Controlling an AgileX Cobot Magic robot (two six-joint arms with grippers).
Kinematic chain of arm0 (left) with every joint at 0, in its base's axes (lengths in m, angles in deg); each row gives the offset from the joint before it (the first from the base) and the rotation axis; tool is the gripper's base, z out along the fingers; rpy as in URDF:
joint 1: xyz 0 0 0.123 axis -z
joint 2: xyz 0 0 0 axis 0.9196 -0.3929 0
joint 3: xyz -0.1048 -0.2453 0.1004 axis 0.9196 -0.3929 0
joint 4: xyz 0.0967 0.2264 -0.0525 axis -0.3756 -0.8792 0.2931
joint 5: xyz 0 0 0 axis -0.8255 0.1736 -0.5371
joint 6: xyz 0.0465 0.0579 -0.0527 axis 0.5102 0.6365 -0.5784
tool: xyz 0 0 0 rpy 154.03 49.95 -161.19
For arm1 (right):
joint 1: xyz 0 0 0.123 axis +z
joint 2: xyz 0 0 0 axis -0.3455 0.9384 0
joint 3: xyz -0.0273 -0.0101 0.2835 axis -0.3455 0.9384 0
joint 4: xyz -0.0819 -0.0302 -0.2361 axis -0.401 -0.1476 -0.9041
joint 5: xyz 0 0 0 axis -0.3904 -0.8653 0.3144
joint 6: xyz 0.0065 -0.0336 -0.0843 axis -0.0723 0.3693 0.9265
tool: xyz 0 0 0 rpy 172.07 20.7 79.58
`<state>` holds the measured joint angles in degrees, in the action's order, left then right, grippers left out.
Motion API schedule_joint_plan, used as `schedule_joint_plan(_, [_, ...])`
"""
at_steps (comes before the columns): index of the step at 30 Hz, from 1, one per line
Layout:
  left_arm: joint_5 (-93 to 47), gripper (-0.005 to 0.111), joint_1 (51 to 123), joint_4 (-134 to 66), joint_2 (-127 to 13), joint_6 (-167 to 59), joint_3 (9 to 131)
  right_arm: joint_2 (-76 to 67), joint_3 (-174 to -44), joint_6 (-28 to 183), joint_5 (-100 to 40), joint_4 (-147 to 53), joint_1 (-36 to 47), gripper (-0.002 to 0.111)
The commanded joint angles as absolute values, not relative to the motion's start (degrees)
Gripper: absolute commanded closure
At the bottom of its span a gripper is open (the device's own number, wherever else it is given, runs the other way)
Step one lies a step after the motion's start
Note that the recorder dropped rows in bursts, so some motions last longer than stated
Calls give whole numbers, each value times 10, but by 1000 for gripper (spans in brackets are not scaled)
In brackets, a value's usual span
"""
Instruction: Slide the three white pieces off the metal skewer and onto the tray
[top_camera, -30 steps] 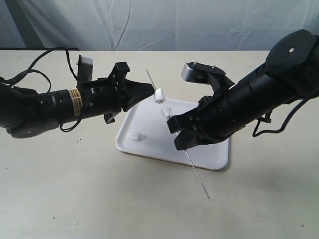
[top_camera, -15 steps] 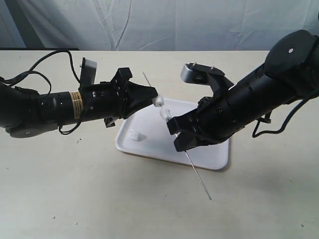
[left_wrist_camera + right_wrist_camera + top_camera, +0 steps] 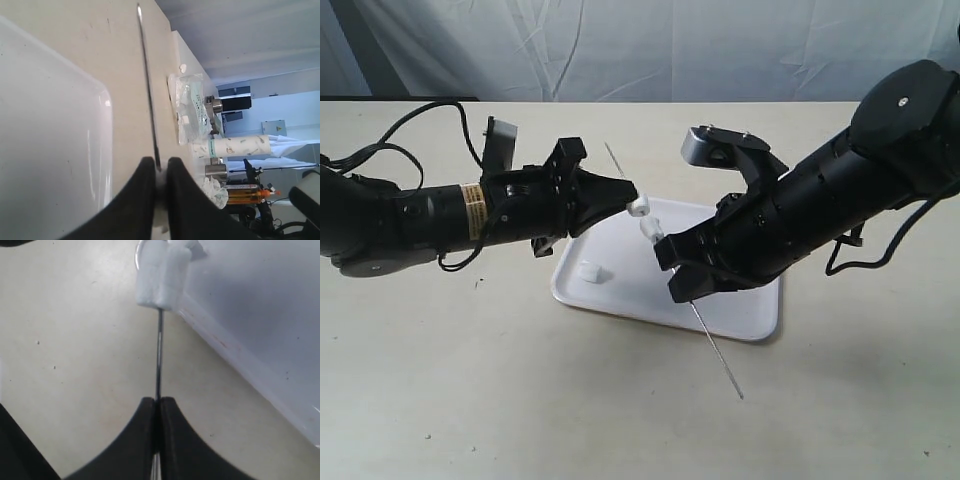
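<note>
The thin metal skewer [image 3: 715, 352] slants over the white tray [image 3: 760, 328]. My right gripper [image 3: 678, 285] is shut on its shaft, seen in the right wrist view as the gripper [image 3: 158, 402] clamping the skewer [image 3: 159, 355]. Two white pieces sit on the skewer close together: the upper one [image 3: 639, 206] and the lower one [image 3: 650, 228], also visible as the white pieces [image 3: 160, 275]. My left gripper [image 3: 631, 198] is shut on the upper piece; its wrist view shows the gripper [image 3: 160, 162] with the skewer [image 3: 149, 100] running away from it. A third white piece [image 3: 590, 271] lies on the tray.
The beige table [image 3: 470, 400] surrounds the tray. The left arm's cables [image 3: 415, 112] loop at the far left. A pale curtain [image 3: 650, 45] hangs behind. The left wrist view shows a plastic bag [image 3: 192, 107] and a paper roll [image 3: 237, 146] beyond the table edge.
My left gripper has rolled and edged right onto the upper white piece. That piece now sits slightly lower, closer to the second one. The right arm has barely moved.
</note>
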<state>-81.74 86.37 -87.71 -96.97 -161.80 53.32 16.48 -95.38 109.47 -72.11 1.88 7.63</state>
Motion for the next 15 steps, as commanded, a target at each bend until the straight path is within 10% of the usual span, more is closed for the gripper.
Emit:
schedule_joint_plan(1, [-820,107,864,-851,-969,-1613,533,165,-952,1101,-722,21,78,109])
schedule_joint_plan(15, [-760,107,864,-664,-969,-1510,533,165,-952,1101,-774,7,78,109])
